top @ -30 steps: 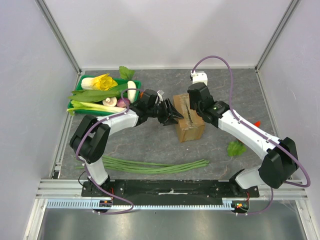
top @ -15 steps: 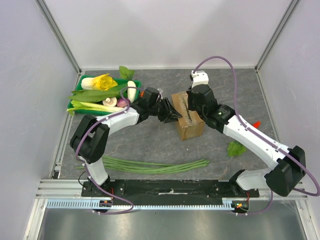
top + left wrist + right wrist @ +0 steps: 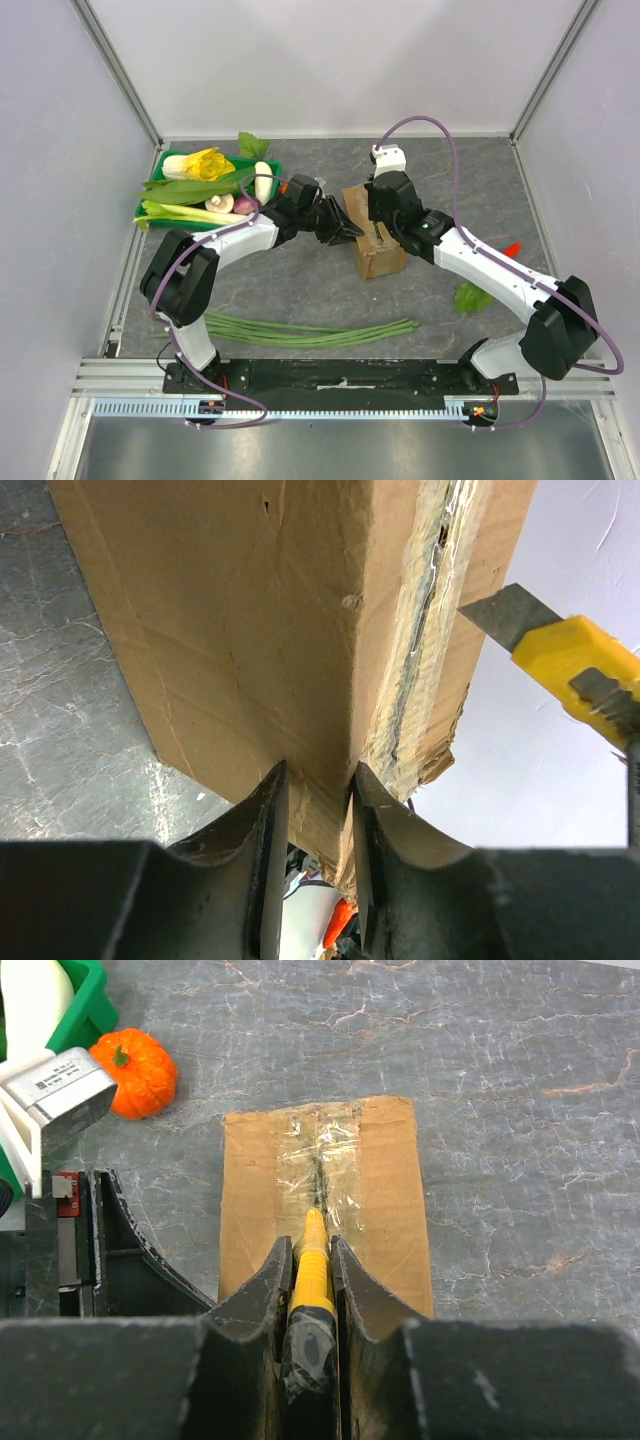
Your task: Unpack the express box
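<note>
The express box [image 3: 378, 258] is plain brown corrugated cardboard, closed, standing about mid-table on the grey stone-patterned table [image 3: 300, 290] between my two wrists. Clear tape runs along its top seam, wrinkled and ragged, with a dark slit down the middle, and the cardboard at one end of that seam is frayed. On its left my own arm fills the room between it and the green tray [image 3: 88, 1005] of vegetables, with a small orange pumpkin [image 3: 135, 1070] just beside that tray. Bare table lies beyond the box toward the back wall and off to its right. A row of long green beans [image 3: 310, 332] lies well apart toward my bases, and a green leaf [image 3: 470, 297] sits near on the right. My left gripper [image 3: 315, 778] comes in from the left with its jaws nearly together, still closing at the box's edge where a side face meets the taped top, and cardboard shows behind the narrow gap between the fingers [image 3: 268, 800]. My right gripper [image 3: 310, 1252] hangs over the top, jaws clamped on a yellow utility knife [image 3: 575, 655] whose blade tip is at the taped seam. Whether it presses in I cannot tell.
</note>
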`<state>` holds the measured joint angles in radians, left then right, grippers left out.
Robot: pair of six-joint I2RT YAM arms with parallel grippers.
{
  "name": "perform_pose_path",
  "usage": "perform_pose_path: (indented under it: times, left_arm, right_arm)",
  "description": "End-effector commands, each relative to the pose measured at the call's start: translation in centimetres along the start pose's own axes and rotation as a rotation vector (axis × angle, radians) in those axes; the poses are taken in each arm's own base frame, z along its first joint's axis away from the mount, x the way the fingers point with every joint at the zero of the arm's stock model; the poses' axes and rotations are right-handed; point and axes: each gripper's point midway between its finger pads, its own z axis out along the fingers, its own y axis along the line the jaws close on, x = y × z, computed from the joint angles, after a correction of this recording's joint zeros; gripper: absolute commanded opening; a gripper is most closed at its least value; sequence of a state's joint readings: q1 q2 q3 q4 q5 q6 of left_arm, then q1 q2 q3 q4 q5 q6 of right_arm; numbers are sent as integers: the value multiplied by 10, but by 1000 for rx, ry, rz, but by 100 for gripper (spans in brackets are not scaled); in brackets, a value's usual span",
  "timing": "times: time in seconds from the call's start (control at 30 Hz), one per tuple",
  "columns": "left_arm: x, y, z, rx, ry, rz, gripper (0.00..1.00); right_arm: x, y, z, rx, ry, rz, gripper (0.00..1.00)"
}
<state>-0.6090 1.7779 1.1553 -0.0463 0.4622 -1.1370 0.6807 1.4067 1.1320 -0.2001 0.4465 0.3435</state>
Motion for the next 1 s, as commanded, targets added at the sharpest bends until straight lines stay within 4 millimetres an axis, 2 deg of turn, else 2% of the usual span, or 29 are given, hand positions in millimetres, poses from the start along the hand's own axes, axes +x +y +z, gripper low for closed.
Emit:
perform_pose_path:
  times: [0.0,0.23,0.5,0.77,0.87,0.9,0.97]
  left_arm:
    - [-7,-12,4,14,-25,-18,35]
    - [-5,-6,7,0,-21,-28,35]
    - [-7,-7,10,3,-22,-37,35]
    - [-11,-12,15,11,-29,-74,34]
    - [-17,-11,17,2,-56,-96,23]
    - [-19,-12,17,1,-67,-99,13]
    - [-22,-13,18,-3,-84,-103,3]
  right_arm:
    - [-3,-3,6,31,-35,-9,0]
    - [3,-9,9,60,-27,-29,0]
    - [23,-2,14,20,20,-39,0]
    - [41,-3,6,3,72,-18,0]
    - [44,-4,-3,-4,100,-6,0]
    - [47,-5,-5,-2,119,-9,0]
    - [51,-8,-12,4,146,-10,0]
